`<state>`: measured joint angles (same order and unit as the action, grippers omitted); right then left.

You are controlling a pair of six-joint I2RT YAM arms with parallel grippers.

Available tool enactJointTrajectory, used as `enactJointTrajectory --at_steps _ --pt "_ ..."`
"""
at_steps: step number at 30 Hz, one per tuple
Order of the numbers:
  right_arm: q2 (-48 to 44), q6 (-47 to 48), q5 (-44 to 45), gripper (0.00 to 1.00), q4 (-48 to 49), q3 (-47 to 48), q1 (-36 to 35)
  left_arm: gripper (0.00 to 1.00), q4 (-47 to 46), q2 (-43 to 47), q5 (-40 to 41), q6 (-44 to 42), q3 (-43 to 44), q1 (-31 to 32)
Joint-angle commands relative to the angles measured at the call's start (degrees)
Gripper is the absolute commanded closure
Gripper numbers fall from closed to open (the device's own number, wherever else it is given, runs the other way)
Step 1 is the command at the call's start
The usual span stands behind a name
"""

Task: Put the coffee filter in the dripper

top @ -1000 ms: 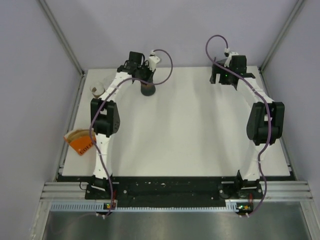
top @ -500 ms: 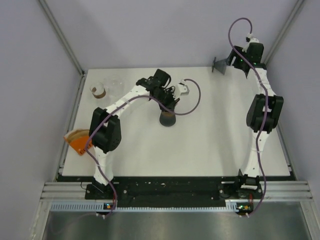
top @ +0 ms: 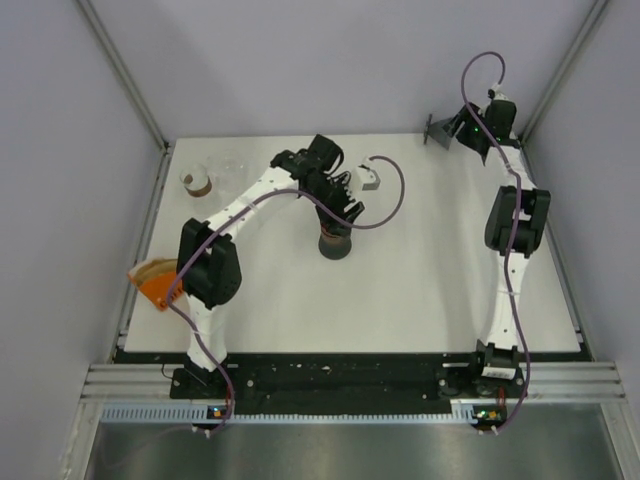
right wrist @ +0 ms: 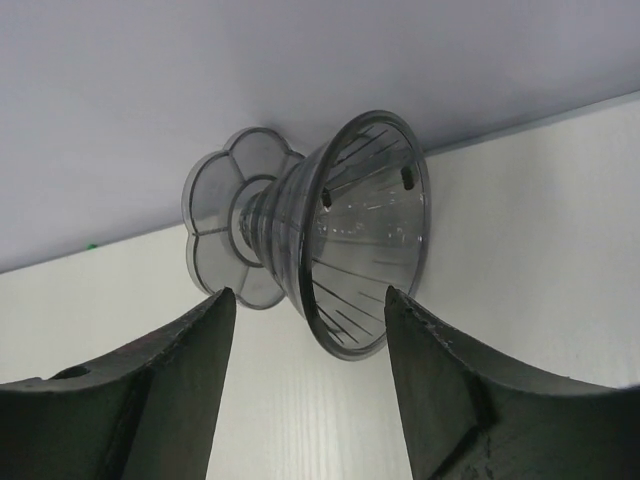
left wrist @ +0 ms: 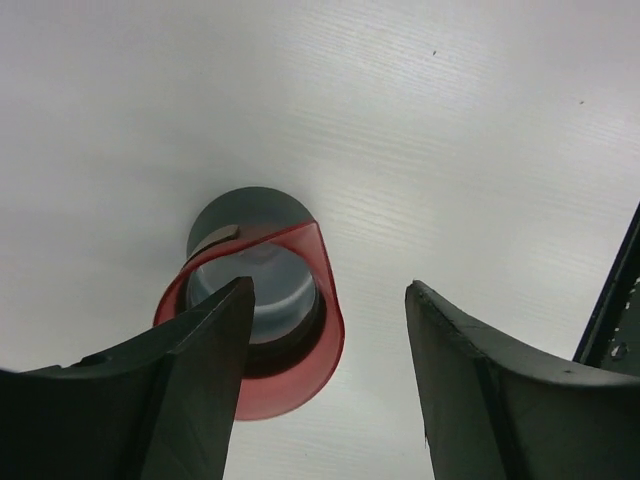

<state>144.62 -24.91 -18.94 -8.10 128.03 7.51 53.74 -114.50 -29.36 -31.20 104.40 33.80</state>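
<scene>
So here's where I'm at: the right gripper (right wrist: pixel 307 295) is way out at the far right corner of the table (top: pixel 420 280), fingers spread wide. The dripper (right wrist: pixel 310 235) is just beyond the tips, not pinched by anything. It's tipped over on its side right at the far edge by the back wall, with the cone mouth facing right and a bit toward the camera and the flower-shaped base to the left. The left gripper (left wrist: pixel 328 290) hangs over the middle of the table, a bit to the far side, also spread apart and holding nothing. Under it there's a dark cup (left wrist: pixel 250 255) with a red see-through part round it. In the wrist view the left finger (left wrist: pixel 195 350) overlaps the cup's edge, but I can't tell if it's actually touching. The filter (top: pixel 152 270) is nowhere near either hand. It's sitting in the orange holder (top: pixel 160 292) at the left edge of the table, toward the near side. There's also a little cup (top: pixel 196 182) in the far left corner, right next to a clear see-through item.
</scene>
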Motion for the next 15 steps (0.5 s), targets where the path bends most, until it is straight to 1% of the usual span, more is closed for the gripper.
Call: enactJointTrajectory --at_steps 1,3,4,5,6,7,8,9,12,15 --pt "2.7 -7.0 -2.7 0.40 6.8 4.7 -0.3 0.32 5.3 3.2 -2.2 3.9 9.3 0.2" --pt "4.1 -8.7 -4.1 0.44 7.6 5.3 -0.3 0.32 6.4 3.8 -0.3 5.9 12.0 0.1" --pt "4.7 -9.5 -4.6 0.48 9.3 5.8 -0.3 0.32 7.5 4.4 1.0 6.4 13.1 0.1" --pt "5.4 -9.9 -5.1 0.56 9.6 6.4 -0.3 0.32 8.3 4.7 1.9 6.9 14.1 -0.2" --pt "5.8 -10.1 -5.4 0.66 9.7 6.7 -0.3 0.31 9.1 5.3 3.6 7.7 14.7 -0.5" --pt "5.7 -10.2 -5.4 0.80 9.8 6.5 -0.3 0.31 9.6 5.9 5.5 8.5 15.1 -0.9" --pt "5.6 -9.9 -5.4 0.91 9.8 6.5 -0.3 0.31 10.1 6.6 6.6 8.6 15.0 -1.5" --pt "5.1 -9.5 -5.6 1.00 9.8 6.4 -0.3 0.31 10.8 7.5 7.9 8.6 14.8 -2.1" --pt "2.2 -7.2 -6.5 1.00 9.7 4.6 -0.3 0.31 11.6 10.1 10.2 9.6 12.6 -5.0" --pt "-3.9 -3.0 -7.5 1.00 9.1 -0.2 -0.4 0.31 11.7 13.3 8.1 11.5 9.8 -10.7"
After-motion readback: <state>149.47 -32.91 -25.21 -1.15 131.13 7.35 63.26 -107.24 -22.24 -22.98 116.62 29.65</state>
